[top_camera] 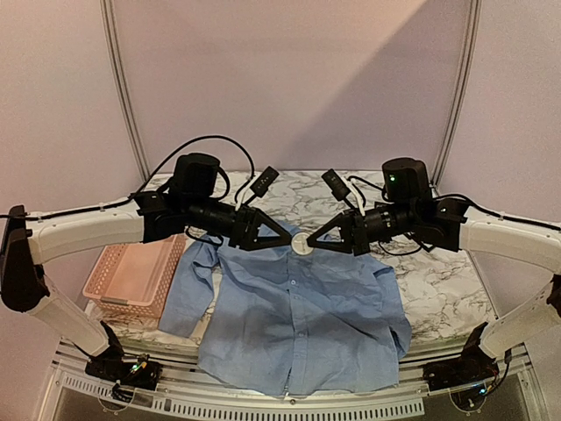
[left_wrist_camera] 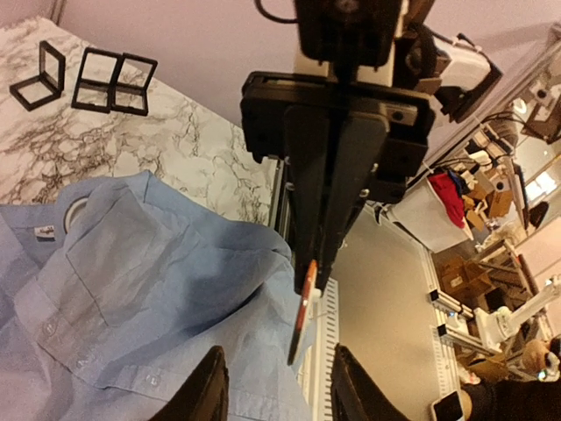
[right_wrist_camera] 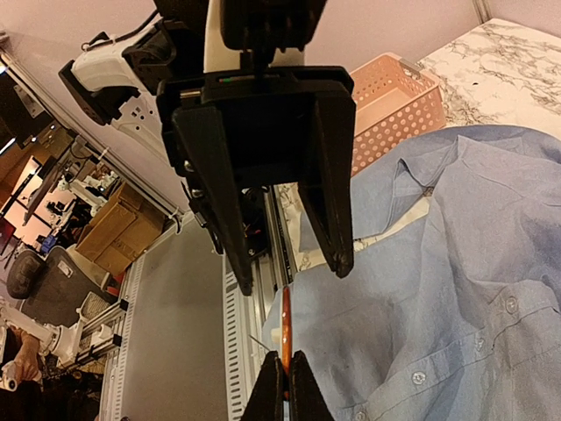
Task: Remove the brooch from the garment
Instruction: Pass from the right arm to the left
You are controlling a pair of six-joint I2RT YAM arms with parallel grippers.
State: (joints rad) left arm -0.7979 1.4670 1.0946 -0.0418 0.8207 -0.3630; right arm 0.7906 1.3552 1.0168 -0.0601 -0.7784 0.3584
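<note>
Right hand: the right hand [right_wrist_camera: 285, 390] is closed on the brooch [right_wrist_camera: 286, 324], whose thin edge is pinched between the two fingertips. The left wrist view confirms this, showing the brooch [left_wrist_camera: 301, 320] projecting from the tip of the closed right hand [left_wrist_camera: 316, 272].
Left hand: the left hand [right_wrist_camera: 294, 276] is open, its jaws set apart. It faces the right hand tip to tip. In its own view, its fingers [left_wrist_camera: 206, 390] stand on either side of the brooch with a gap on each side. No contact with the brooch is visible.
Brooch: a flat round piece, pale on the face in the top view [top_camera: 302, 245] and orange-red along the rim when seen edge-on. It is held in the air above the collar of the shirt, between the two hands. It is not pinned to the fabric.
Shirt: the light blue buttoned shirt [top_camera: 298, 324] lies spread front-up on the tabletop [top_camera: 438, 289]. Its collar is at the far end and its hem hangs over the near edge. The fabric is wrinkled around the collar [left_wrist_camera: 131, 298].
Hands, top view: the left hand [top_camera: 289, 239] and the right hand [top_camera: 314, 243] meet over the collar.
Pink basket: the pink basket [top_camera: 131, 276] sits on the tabletop at the left, just beside the shirt's sleeve.
Black frames: the black frames [left_wrist_camera: 114, 81] stand open on the tabletop beyond the collar, apart from the shirt.
</note>
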